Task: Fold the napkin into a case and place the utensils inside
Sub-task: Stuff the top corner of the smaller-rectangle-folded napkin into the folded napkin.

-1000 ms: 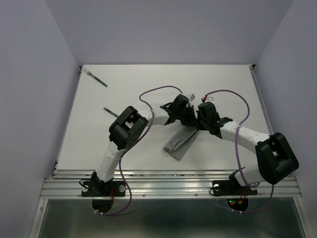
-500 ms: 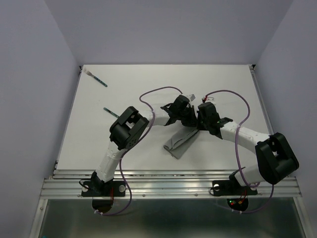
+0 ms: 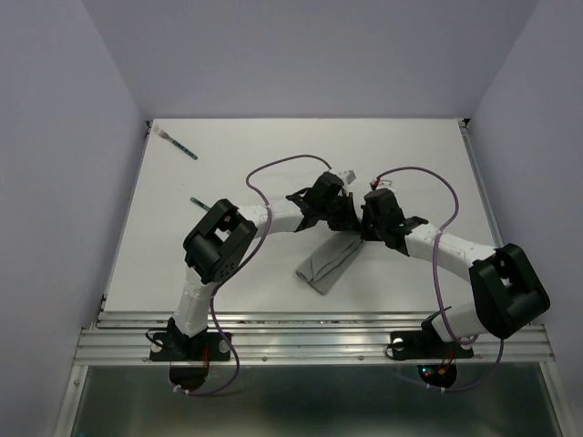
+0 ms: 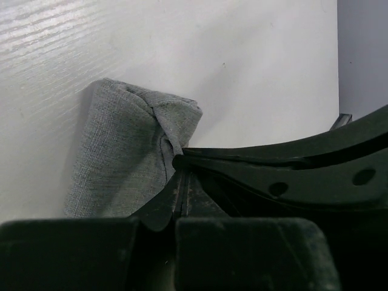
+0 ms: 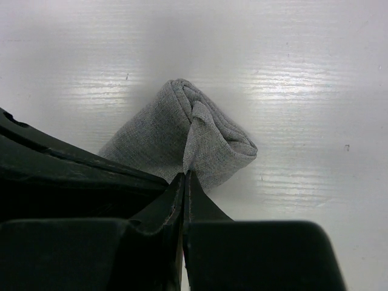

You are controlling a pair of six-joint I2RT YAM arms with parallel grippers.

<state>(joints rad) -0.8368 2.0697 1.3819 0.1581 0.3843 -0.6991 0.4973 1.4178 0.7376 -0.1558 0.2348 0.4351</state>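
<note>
Napkin (image 3: pixel 326 266): plain grey cloth, folded into a narrow layered strip. It lies slantwise on the worktop (image 3: pixel 410 155) near the middle, ahead of the arm bases. Both wrists cover its far end in the overhead view. How many layers it has, and whether any side is open as a pocket, cannot be made out.

Left tool (image 4: pixel 180 167): fingers pressed together, nipping a small pleat of cloth at the end of the strip. Its own dark body blocks the lower part of its wrist view.

Right tool (image 5: pixel 184 177): fingers likewise closed on a pleat at the rounded, rolled end of the strip. The lower half of that view is filled by its own housing.

Far utensil (image 3: pixel 179 146): teal handle, pale end toward the far left corner of the worktop, well apart from the napkin. Too small to tell whether it is a knife.

Second utensil (image 3: pixel 200 203): only a short teal stub shows beside the left arm's elbow. The rest is hidden under the arm.

Worktop: white, faint horizontal grain, glossy patches in the wrist views.

Rail (image 3: pixel 319 332): ribbed metal strip along the near edge, carrying both bases.

Cables (image 3: pixel 273 171): purple, looping above each forearm.

Walls (image 3: pixel 310 55): plain pale lilac on three sides.
</note>
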